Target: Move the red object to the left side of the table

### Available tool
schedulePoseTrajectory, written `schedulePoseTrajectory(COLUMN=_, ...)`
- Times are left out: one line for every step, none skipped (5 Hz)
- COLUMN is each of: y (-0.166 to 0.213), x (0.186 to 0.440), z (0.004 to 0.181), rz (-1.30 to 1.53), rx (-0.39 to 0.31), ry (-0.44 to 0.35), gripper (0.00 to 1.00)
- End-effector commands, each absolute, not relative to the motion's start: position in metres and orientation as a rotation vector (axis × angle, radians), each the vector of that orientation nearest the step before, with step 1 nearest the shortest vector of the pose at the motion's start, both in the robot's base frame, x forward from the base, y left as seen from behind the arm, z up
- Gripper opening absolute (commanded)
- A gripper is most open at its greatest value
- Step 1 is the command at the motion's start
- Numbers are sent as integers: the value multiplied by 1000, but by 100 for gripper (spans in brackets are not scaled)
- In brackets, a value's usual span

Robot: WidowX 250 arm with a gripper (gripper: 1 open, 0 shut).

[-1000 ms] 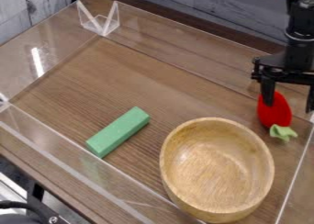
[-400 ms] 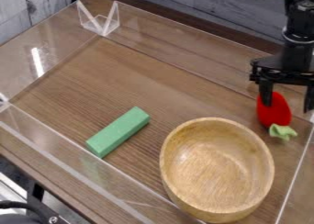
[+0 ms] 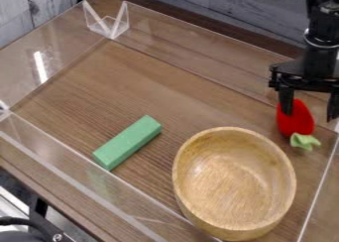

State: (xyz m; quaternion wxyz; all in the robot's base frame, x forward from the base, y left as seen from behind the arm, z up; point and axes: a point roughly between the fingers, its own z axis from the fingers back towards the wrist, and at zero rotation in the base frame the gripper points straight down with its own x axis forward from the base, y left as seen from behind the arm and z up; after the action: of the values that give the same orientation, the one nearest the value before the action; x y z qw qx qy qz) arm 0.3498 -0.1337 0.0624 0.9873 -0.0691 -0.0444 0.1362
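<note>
Since the red toy fruit [image 3: 296, 117], lying just beyond the wooden bowl [image 3: 236, 181], looks light, soft and matte, we judge the open gripper [image 3: 307, 95] straddling it should pinch its plump middle, its long axis running toward the bowl-side green stem.

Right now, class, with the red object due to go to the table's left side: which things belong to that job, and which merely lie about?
Belongs:
small matte red toy fruit
brown wood-grain table
open black gripper

Lying about:
green rectangular block
round wooden bowl

No legible text, labels or nos. anywhere.
</note>
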Motion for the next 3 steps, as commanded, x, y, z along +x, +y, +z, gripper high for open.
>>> schedulePoseTrajectory(y=-132, x=355, z=75, rz=279, rx=-152, ry=-130, gripper=100)
schedulePoseTrajectory(y=-131, x=353, z=62, rz=289, rx=-134, ry=-110, gripper=100)
schedulePoseTrajectory(y=-129, x=352, z=53, rz=297, rx=-123, ry=-98, gripper=0)
